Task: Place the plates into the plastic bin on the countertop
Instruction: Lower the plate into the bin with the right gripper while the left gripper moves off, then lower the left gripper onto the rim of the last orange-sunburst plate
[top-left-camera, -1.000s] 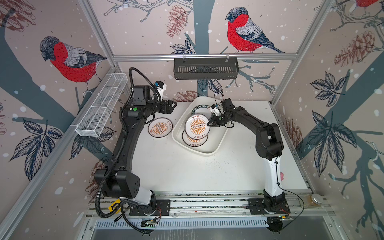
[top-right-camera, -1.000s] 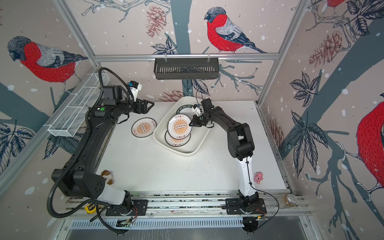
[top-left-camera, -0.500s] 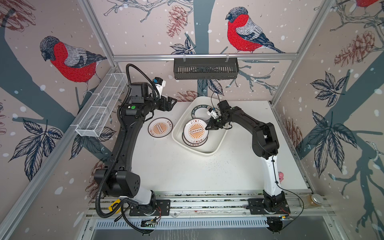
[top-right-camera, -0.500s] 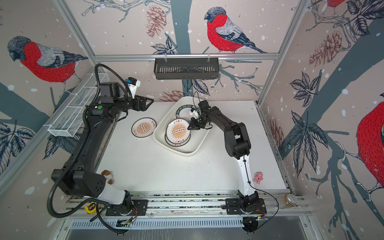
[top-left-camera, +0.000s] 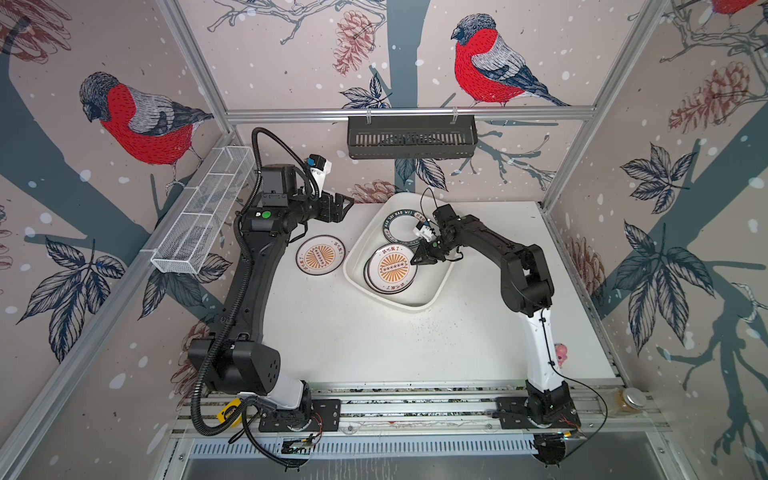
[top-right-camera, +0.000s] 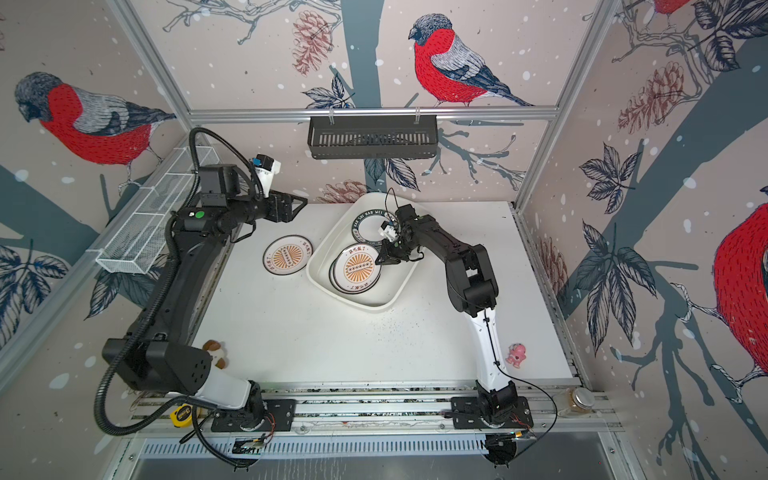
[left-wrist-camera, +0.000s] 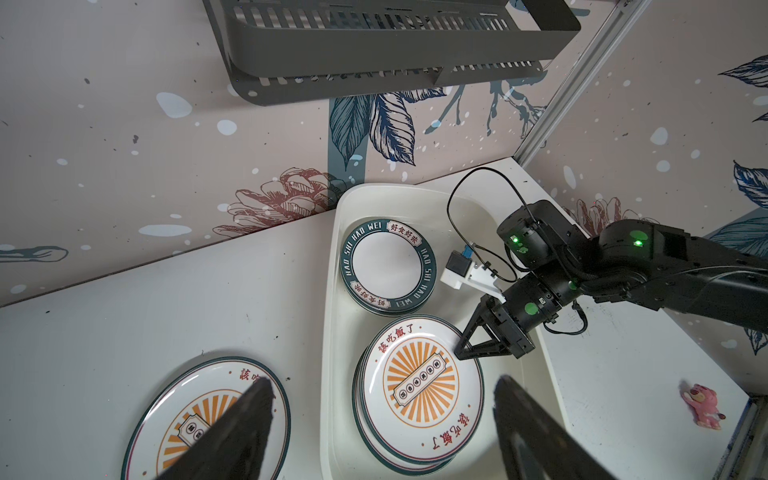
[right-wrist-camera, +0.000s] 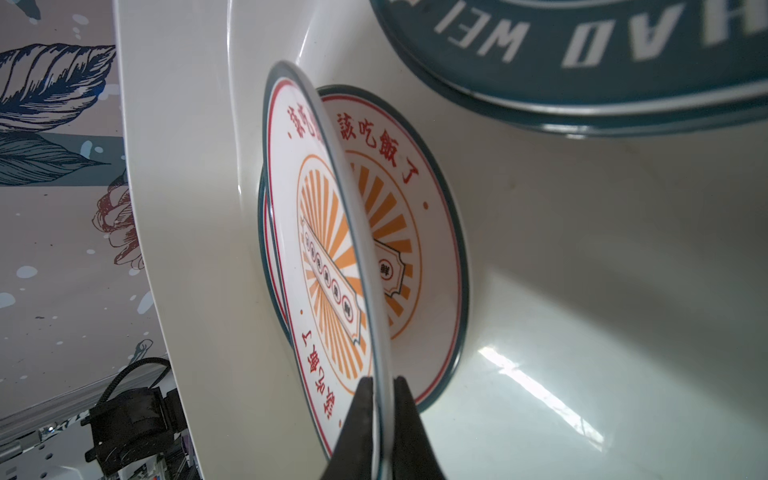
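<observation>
The right claw (right-wrist-camera: 380, 384) is pinching the rim of the top plate (right-wrist-camera: 291, 232), its jaws closed together on that thin edge. That plate is sitting inside the bin (top-left-camera: 432, 284) over another sunburst plate (right-wrist-camera: 415, 232), tilted, with the gripped side raised a little and the far side dipping toward the plate beneath. The plate is stretching away from the claw toward the bin's left wall, so the claw is standing at its right-hand rim, the side nearest its own arm. Letting go there would probably drop the rim the short way onto the pile, well clear of the green plates (top-left-camera: 397, 227) lying further back in the bin. The relation that matters next is on the other side. The loose plate (top-left-camera: 320, 260) is lying flat on the tabletop (top-left-camera: 353, 340) just outside the bin's left wall. The left claw (top-left-camera: 345, 204) is hanging above and just behind it with jaws spread wide and nothing between them. Being round, the plate is offering no long axis, and the left arm looks far nearer to it than the right.
</observation>
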